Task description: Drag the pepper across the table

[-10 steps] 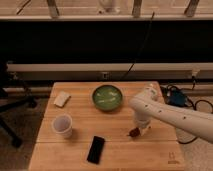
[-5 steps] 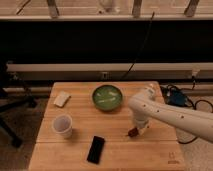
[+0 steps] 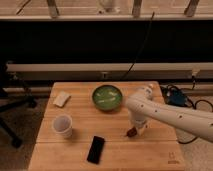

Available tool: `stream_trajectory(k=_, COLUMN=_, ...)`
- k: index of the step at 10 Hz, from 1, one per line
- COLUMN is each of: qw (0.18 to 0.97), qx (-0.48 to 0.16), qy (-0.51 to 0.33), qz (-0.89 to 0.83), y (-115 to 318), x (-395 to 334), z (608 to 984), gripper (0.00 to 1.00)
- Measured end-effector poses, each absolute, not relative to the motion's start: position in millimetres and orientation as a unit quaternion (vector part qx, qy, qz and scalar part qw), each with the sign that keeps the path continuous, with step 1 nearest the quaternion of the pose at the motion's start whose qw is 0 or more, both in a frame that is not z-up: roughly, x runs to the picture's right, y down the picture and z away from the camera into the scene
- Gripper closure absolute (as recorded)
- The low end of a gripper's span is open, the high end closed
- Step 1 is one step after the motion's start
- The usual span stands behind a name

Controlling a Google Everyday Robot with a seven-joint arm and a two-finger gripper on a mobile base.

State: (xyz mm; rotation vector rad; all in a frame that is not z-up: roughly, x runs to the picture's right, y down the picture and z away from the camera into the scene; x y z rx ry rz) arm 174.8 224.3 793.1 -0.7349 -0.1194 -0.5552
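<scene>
Compared with a second ago, things have shifted slightly: the white arm is reaching in from the right, and the gripper is hanging a little farther left over the table, with the pepper moved slightly left beneath it. The other things on the tabletop are lying just where they were.

Right now the gripper is pointing down at the right-center of the table, in front of the green bowl and a little to its right. The pepper is peeking out as a small dark red shape at the gripper's lower left edge, lying on the wood. It is touching or just beside the gripper tip; I cannot tell whether the fingers are closed on it or only pressing against it, since the arm's white body is covering them.

The green bowl is sitting near the back middle of the table, apart from the gripper. A black phone is lying flat near the front edge, to the left of the pepper and clear of it. A white cup is standing upright on the left side, and a pale sponge is resting behind it near the back left corner. A small dark logo mark is showing at the table's front right corner.
</scene>
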Motion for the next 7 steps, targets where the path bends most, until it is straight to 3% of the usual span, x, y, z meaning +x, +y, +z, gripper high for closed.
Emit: stream_trajectory(k=7, qw=0.889, qx=-0.351, qy=-0.062, qz=-0.288, y=223, x=163, z=790, gripper=1.00)
